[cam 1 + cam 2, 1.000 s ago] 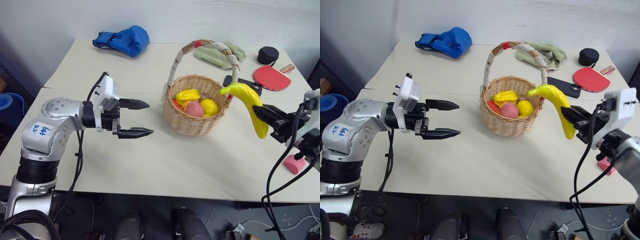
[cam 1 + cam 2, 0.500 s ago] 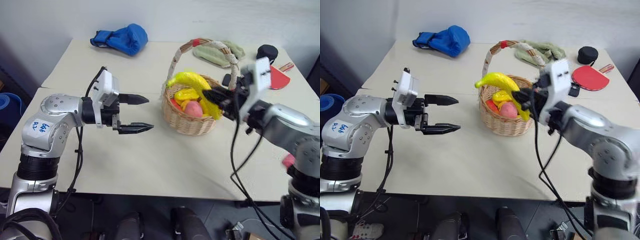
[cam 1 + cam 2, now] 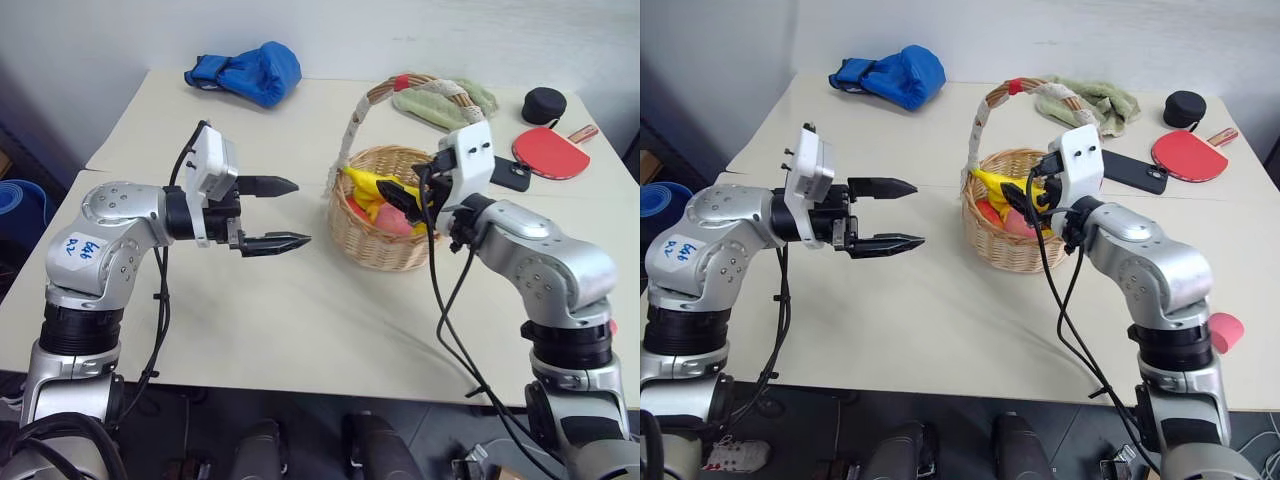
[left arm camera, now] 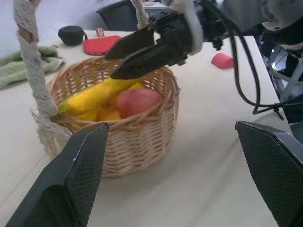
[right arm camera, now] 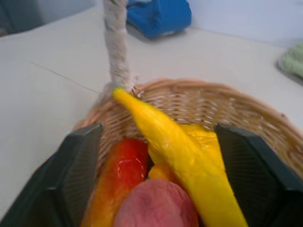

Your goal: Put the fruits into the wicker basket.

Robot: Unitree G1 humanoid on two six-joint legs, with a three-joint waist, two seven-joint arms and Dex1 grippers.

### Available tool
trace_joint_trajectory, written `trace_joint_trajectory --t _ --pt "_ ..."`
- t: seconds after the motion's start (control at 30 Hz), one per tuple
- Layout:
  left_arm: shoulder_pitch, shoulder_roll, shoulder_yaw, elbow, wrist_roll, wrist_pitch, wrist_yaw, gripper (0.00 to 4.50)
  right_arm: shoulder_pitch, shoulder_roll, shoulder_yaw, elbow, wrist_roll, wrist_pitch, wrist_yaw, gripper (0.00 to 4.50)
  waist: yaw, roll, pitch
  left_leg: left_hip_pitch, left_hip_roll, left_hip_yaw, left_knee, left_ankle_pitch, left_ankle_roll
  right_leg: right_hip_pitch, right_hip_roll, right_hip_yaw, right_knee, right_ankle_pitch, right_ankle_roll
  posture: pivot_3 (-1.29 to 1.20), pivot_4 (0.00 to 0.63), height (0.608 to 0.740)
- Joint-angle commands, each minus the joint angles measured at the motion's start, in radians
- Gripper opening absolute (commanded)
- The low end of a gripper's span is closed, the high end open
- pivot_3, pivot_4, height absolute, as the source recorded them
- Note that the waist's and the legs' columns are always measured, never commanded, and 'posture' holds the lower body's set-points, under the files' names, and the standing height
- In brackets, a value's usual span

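Curved yellow plastic banana (image 5: 175, 142) lies inside round woven wicker basket (image 3: 385, 245), centre frame, between my right end effector's (image 3: 403, 202) spread, empty fingers. Best withdraw straight back, clear of the rim. Left end effector (image 3: 290, 213) open, empty.

Wall (image 3: 420, 30): running pale and bare behind the far edge.
Desk (image 3: 300, 330): standing cream-topped, a seam crossing it from side to side.
Floor (image 3: 300, 440): lying dark below the near edge.
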Motion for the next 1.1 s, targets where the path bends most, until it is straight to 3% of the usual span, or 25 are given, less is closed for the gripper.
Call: trace_joint_trajectory --t 0.03,0.13,0.27,0.43,0.7,0.83,1.1 --pt "-0.023 -0.006 0.033 -0.013 -0.028 0.001 0.014 4.50 0.028 -0.056 -0.196 -0.198 0.190 0.101 -0.017 4.46 -0.001 0.000 0.000 0.000 0.000 0.000 0.000 0.000 0.000 0.000 0.000 0.000 0.000 0.000 0.000 0.00 0.150 0.740" --pt "-0.027 -0.007 0.026 -0.006 -0.022 -0.008 0.008 4.50 0.091 -0.104 -0.319 -0.268 0.316 0.181 -0.068 4.46 -0.002 0.000 0.000 0.001 0.000 0.000 0.000 0.000 0.000 0.002 0.000 0.000 -0.001 0.000 0.000 0.00 0.150 0.740" --pt "-0.051 -0.020 0.013 0.018 -0.013 -0.022 0.000 4.50 0.170 -0.135 -0.388 -0.282 0.300 0.200 -0.157 4.46 -0.005 0.000 0.000 0.001 -0.001 0.000 0.000 0.001 0.000 0.003 0.000 0.001 -0.003 0.000 0.000 0.00 0.150 0.740" --pt "-0.077 -0.037 -0.005 0.035 -0.003 -0.037 -0.011 4.50 0.144 -0.085 -0.299 -0.182 0.155 0.100 -0.199 4.46 -0.010 0.000 0.000 0.004 -0.001 0.003 0.000 0.003 0.001 0.004 0.001 0.003 -0.002 0.001 -0.001 0.00 0.150 0.740" --pt "-0.103 -0.046 -0.012 0.048 0.006 -0.054 -0.021 4.50 0.092 0.008 -0.107 0.076 -0.087 -0.135 -0.113 4.46 -0.008 0.000 0.000 0.003 -0.001 0.003 0.000 0.003 0.000 0.002 0.001 0.003 -0.003 0.001 -0.001 0.00 0.150 0.740" --pt "-0.100 -0.045 -0.008 0.043 0.010 -0.058 -0.015 4.50 0.077 0.039 -0.094 0.146 -0.155 -0.211 -0.098 3.52 -0.006 0.000 0.000 0.002 -0.001 0.003 0.000 0.003 0.000 0.002 0.001 0.003 -0.002 0.001 -0.001 0.00 0.150 0.740" --pt "-0.088 -0.036 -0.005 0.037 0.011 -0.055 -0.010 4.50 0.077 0.065 -0.104 0.110 -0.181 -0.228 -0.068 0.67 -0.005 0.000 0.000 0.002 -0.001 0.003 0.000 0.003 0.000 0.002 0.001 0.003 -0.001 0.001 -0.001 0.00 0.150 0.740"
